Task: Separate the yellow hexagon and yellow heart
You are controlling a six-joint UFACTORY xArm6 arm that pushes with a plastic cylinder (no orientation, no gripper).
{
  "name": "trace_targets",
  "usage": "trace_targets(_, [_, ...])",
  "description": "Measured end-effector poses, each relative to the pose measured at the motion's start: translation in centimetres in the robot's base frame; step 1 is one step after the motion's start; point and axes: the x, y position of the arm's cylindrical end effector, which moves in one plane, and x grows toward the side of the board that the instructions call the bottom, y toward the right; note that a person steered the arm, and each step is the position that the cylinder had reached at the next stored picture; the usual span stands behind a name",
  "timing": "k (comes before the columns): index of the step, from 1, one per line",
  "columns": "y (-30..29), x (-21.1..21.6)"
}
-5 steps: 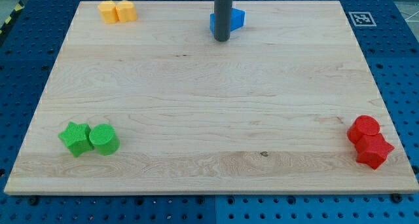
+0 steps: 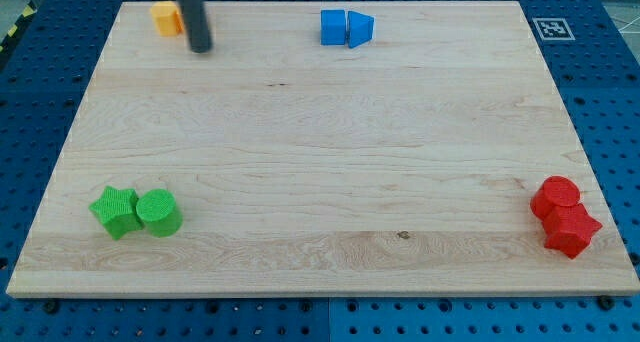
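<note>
Two yellow blocks sit touching at the view's top left of the wooden board (image 2: 320,142). The left yellow block (image 2: 164,17) shows clearly. The right yellow block is almost wholly hidden behind my rod, so I cannot tell which is the hexagon and which the heart. My tip (image 2: 201,49) rests on the board just below and to the right of the yellow pair, close to it.
A blue cube (image 2: 333,27) and a blue triangular block (image 2: 360,28) touch at the top centre. A green star (image 2: 115,211) and green cylinder (image 2: 158,212) sit at the bottom left. Two red blocks (image 2: 564,216) sit at the bottom right edge.
My rod has moved left from in front of the blue blocks to the yellow pair. It now covers the right yellow block. No block has visibly moved.
</note>
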Motion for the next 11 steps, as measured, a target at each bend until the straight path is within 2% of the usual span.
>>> trace_targets(1, [-7.8, -2.0])
trace_targets(2, [-10.7, -3.7])
trace_targets(4, [-9.0, -8.0])
trace_targets(5, [-7.8, -8.0])
trace_targets(8, [3.6, -3.4])
trace_targets(9, [5.7, -3.1])
trace_targets(11, [2.7, -6.2])
